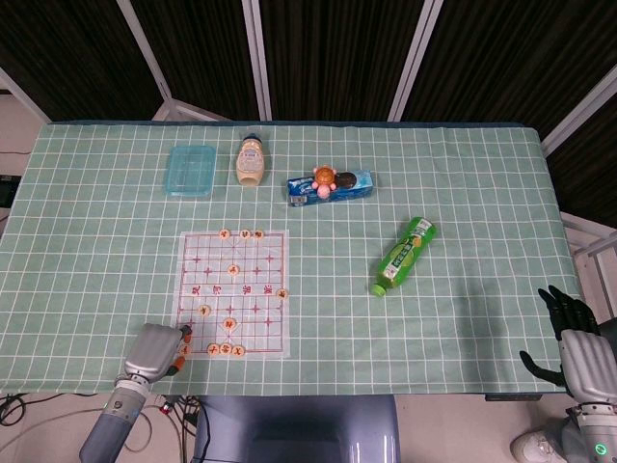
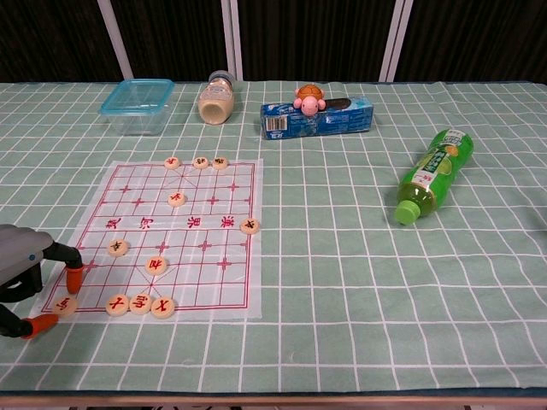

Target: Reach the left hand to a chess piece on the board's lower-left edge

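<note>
A paper chess board [image 2: 179,231] [image 1: 231,292] lies on the checked cloth, with round wooden pieces along its far and near edges. The near-left corner piece [image 2: 63,305] lies flat at the board's lower-left edge. My left hand [image 2: 30,278] [image 1: 154,351] hovers at that corner, fingers apart; one orange fingertip [image 2: 74,276] stands above the piece and another [image 2: 38,325] sits just to its left, close to it but not gripping. My right hand [image 1: 583,352] hangs off the table's right front corner, fingers spread, holding nothing.
Three more pieces [image 2: 139,304] line the near edge right of the corner piece. A green bottle [image 2: 430,174] lies at the right. At the back stand a blue lidded box [image 2: 137,104], a cream bottle [image 2: 217,96] and a biscuit pack with a toy [image 2: 316,115].
</note>
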Motion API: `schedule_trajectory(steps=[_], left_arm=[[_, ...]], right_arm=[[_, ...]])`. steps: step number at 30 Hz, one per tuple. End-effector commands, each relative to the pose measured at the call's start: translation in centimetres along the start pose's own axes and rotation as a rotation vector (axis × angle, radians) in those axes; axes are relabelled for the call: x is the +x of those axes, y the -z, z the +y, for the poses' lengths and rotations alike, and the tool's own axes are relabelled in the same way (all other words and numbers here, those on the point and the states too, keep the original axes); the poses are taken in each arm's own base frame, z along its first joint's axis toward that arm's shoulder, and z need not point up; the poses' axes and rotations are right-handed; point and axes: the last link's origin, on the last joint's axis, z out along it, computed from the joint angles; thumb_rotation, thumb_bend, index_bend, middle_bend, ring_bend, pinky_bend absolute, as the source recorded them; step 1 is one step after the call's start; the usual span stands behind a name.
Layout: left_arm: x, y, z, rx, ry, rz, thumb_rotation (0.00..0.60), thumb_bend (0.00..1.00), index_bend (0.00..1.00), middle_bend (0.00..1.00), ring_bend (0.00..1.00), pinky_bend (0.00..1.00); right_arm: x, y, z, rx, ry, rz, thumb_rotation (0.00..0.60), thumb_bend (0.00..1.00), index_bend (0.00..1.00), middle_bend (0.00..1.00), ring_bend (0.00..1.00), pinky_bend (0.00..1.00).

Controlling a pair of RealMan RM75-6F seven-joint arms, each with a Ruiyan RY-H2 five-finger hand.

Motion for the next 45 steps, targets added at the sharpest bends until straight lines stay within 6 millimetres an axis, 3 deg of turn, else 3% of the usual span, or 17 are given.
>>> schedule_trajectory(steps=[1, 16, 25, 45], left_arm=[[0.0, 0.0, 0.0, -0.001, 0.001, 0.0, 0.6, 0.28, 0.48, 1.0, 1.0, 1.0], [0.0, -0.3, 0.2, -0.004, -0.003, 0.001, 0.6, 0.32, 0.51, 1.0, 1.0, 1.0], [1.2, -0.4, 0.6, -0.02, 0.014, 0.049, 0.6, 0.32, 0.52, 1.0, 1.0, 1.0], [2.3, -1.7, -0.7, 0.027, 0.02, 0.07, 0.6, 0.32, 0.52, 1.0, 1.0, 1.0]], right_arm=[[0.0, 0.0, 0.0, 0.0, -0.001, 0.0, 0.6, 0.3, 0.0, 0.0, 0.0, 0.0], [0.0, 0.0, -0.1, 0.002, -0.004, 0.001, 0.6, 0.3, 0.0, 0.0, 0.0, 0.0], [0.0, 0.0, -0.1, 0.004, -0.003, 0.004, 0.6, 0.3, 0.0, 0.0, 0.0, 0.0], [0.0, 0.1, 0.0, 0.002, -0.001, 0.0, 0.6, 0.3, 0.0, 0.0, 0.0, 0.0]])
